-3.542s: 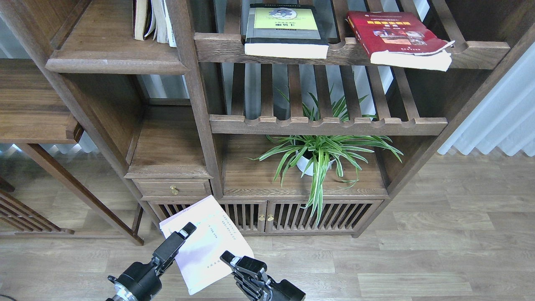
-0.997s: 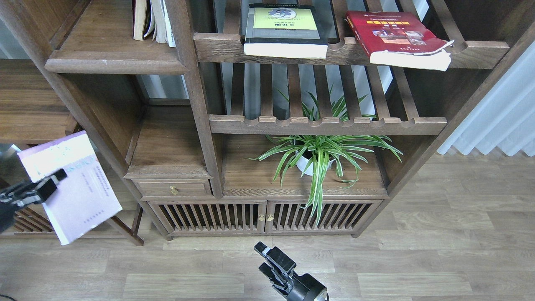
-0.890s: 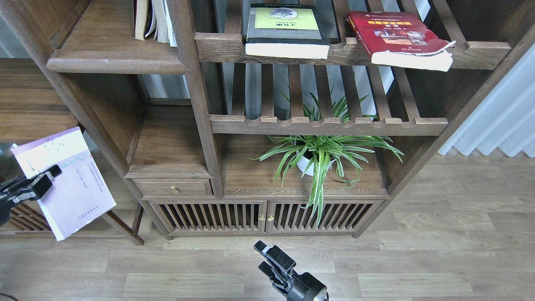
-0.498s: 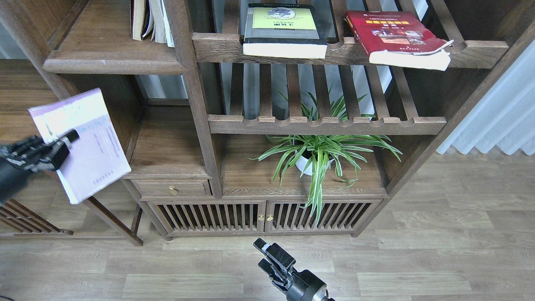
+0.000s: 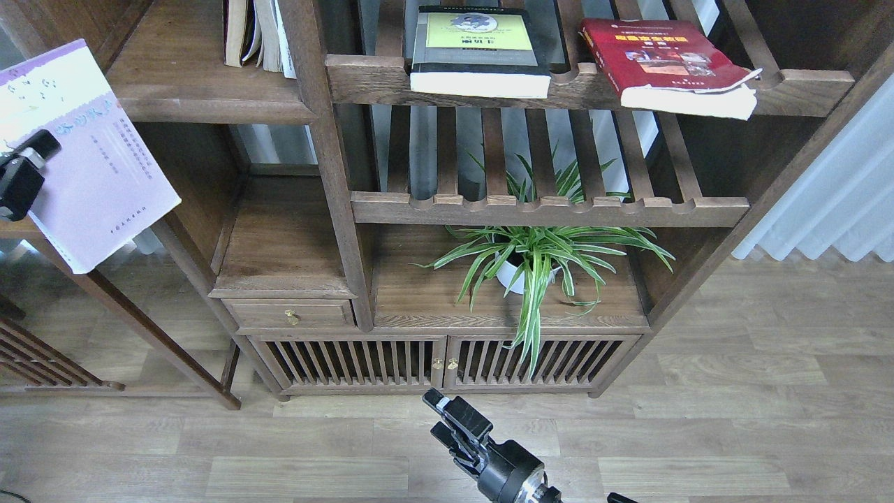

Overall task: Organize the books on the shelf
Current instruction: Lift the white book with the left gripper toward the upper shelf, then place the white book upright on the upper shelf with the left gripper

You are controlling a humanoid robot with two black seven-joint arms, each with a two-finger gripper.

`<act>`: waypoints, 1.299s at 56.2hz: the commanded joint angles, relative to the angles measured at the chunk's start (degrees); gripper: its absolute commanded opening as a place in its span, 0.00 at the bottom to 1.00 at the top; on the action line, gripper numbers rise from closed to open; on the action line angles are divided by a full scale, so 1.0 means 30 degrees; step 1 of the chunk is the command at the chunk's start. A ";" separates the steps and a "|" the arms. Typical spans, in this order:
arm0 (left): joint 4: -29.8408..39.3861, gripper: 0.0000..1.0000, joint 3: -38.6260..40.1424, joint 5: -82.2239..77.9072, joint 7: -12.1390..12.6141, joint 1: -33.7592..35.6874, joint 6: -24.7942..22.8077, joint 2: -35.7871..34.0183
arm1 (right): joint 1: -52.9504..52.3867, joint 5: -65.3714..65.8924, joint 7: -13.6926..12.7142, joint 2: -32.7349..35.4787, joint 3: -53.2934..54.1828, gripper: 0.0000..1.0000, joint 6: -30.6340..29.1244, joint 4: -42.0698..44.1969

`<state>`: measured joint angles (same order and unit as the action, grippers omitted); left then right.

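Gripping the pale lilac-white book [image 5: 84,154] by its left edge, my left gripper [image 5: 24,175] is now at the far left of the frame, at about the height of the solid board shelf [image 5: 202,108] in the upper left. Half a second ago this book was lower, near the middle of the left edge, and one second ago lower again, in front of the slanted leg of the side table [image 5: 133,321]; so it has been climbing all this time, and its top corner now reaches above the rounded front edge of the shelf. The book is tilted, with the cover facing me, and it overlaps the left end of the shelf in the picture, but I cannot tell if it touches the wood. A few books [image 5: 255,35] already stand upright at the right end of that shelf, against the post. For the task I judge this to mean that the lifting is almost done, and what is left is to turn the book and bring it to the right, over the bare board. The black-grey book [image 5: 478,52] and the red book [image 5: 667,63] lie flat on the slatted shelf [image 5: 587,87] in the upper right, in the same places as before, so they are not yet organized. My right gripper [image 5: 457,423] waits at the bottom centre over the floor; it holds nothing, and whether its fingers stand apart or together I cannot tell from here.
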<state>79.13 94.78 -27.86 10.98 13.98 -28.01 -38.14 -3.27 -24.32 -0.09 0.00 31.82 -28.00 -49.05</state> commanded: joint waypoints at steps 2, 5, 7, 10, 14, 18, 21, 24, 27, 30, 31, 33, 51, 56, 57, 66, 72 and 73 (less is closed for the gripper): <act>-0.0739 0.06 -0.0595 -0.0057 0.2020 0.3390 0.0002 0.0028 | 0.0007 0.0019 0.0001 0.0000 -0.0031 0.99 0.0000 0.0001; -0.1033 0.06 -0.1122 -0.0058 0.2665 0.4678 0.0002 0.0028 | 0.0007 0.0019 0.0001 0.0000 -0.0031 0.99 0.0000 0.0001; -0.1093 0.06 -0.1300 -0.0116 0.3048 0.5386 0.0002 -0.0001 | 0.0007 0.0019 0.0001 0.0000 -0.0031 0.99 0.0000 0.0001; -0.1093 0.06 -0.1534 -0.0116 0.3575 0.6294 0.0002 0.0028 | 0.0007 0.0019 0.0001 0.0000 -0.0002 0.99 0.0000 0.0001; -0.1122 0.06 -0.1739 -0.0175 0.3928 0.7086 0.0002 -0.0001 | 0.0007 0.0019 0.0001 0.0000 -0.0031 0.99 0.0000 0.0001; -0.1385 0.06 -0.2794 -0.0614 0.4280 0.9225 0.0002 0.0058 | 0.0065 0.0019 0.0001 0.0000 -0.0002 0.99 0.0000 0.0001; -0.1531 0.06 -0.2940 -0.0818 0.4397 0.9956 0.0002 -0.0001 | 0.0095 -0.0010 0.0001 0.0000 -0.0002 0.99 0.0000 -0.0029; -0.1678 0.06 -0.2999 -0.1228 0.4660 1.0661 0.0002 -0.0089 | 0.0124 -0.0010 0.0001 0.0000 -0.0002 0.99 0.0000 -0.0028; -0.1854 0.06 -0.3000 -0.1463 0.5040 1.1333 0.0002 -0.0119 | 0.0124 -0.0010 0.0001 0.0000 -0.0031 0.99 0.0000 0.0000; -0.1913 0.06 -0.2970 -0.1464 0.5276 1.1629 0.0002 -0.0148 | 0.0124 -0.0010 0.0001 0.0000 -0.0002 0.99 0.0000 -0.0029; -0.1942 0.06 -0.2970 -0.1464 0.5392 1.1774 0.0002 -0.0177 | 0.0124 -0.0039 0.0001 0.0000 -0.0031 0.99 0.0000 -0.0029; -0.2030 0.06 -0.3000 -0.1522 0.5423 1.1951 0.0002 -0.0206 | 0.0153 -0.0039 0.0001 0.0000 -0.0002 0.99 0.0000 -0.0029; -0.4753 0.06 -0.5166 -0.2255 0.5306 1.5436 0.0002 -0.0001 | 0.0153 -0.0069 0.0001 0.0000 -0.0002 0.99 0.0000 -0.0029; -0.7302 0.06 -0.6749 -0.2518 0.4808 1.7370 0.0002 0.0672 | 0.0153 -0.0069 0.0001 0.0000 -0.0002 0.99 0.0000 -0.0029; -0.7478 0.06 -0.6808 -0.2577 0.4749 1.7488 0.0002 0.0789 | 0.0153 -0.0069 0.0001 0.0000 -0.0002 0.99 0.0000 -0.0029; -0.9147 0.06 -0.7101 -0.3134 0.4192 1.8835 0.0002 0.1873 | 0.0153 -0.0069 0.0001 0.0000 -0.0002 0.99 0.0000 -0.0029; -1.0875 0.06 -0.8037 -0.3134 0.3753 2.0065 0.0002 0.2488 | 0.0153 -0.0069 0.0001 0.0000 -0.0002 0.99 0.0000 -0.0058; -1.1342 0.06 -0.8300 -0.3134 0.3492 2.0299 0.0002 0.2634 | 0.0153 -0.0069 0.0001 0.0000 -0.0002 0.99 0.0000 -0.0058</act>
<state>50.50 72.74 -37.22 23.42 71.40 -28.00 -32.07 -2.81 -24.53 -0.10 0.00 31.82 -28.00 -49.15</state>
